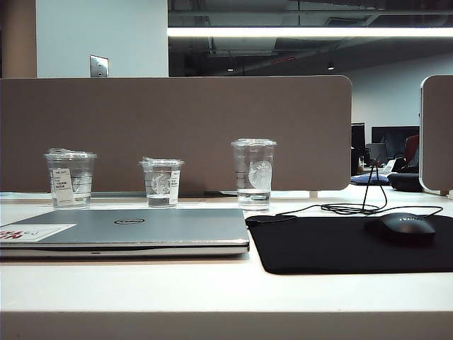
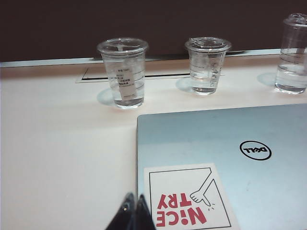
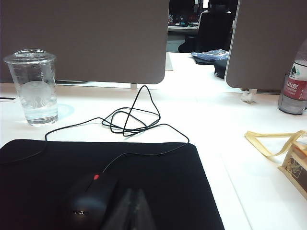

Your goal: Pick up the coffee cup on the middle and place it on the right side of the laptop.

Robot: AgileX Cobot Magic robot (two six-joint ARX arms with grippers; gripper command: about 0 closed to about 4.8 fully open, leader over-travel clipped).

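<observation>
We see an open-plan office: a white desk (image 1: 212, 290) backed by a grey-brown partition screen (image 1: 177, 131), with a second screen (image 1: 437, 134) beside it. On the desk lie a closed Dell laptop (image 1: 141, 230), a black mouse pad (image 1: 340, 244) and a wired mouse (image 1: 400, 228). Beyond the gap we make out monitors (image 1: 386, 142), an office chair (image 3: 214, 28), and strip lighting (image 1: 311, 32) under an exposed ceiling.

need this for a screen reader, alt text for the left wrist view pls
A closed silver laptop with a "NICE TRY" sticker lies on a white table; behind it stand three clear lidded cups, the coffee cup in the middle. The shut left gripper hovers at the laptop's corner.
</observation>
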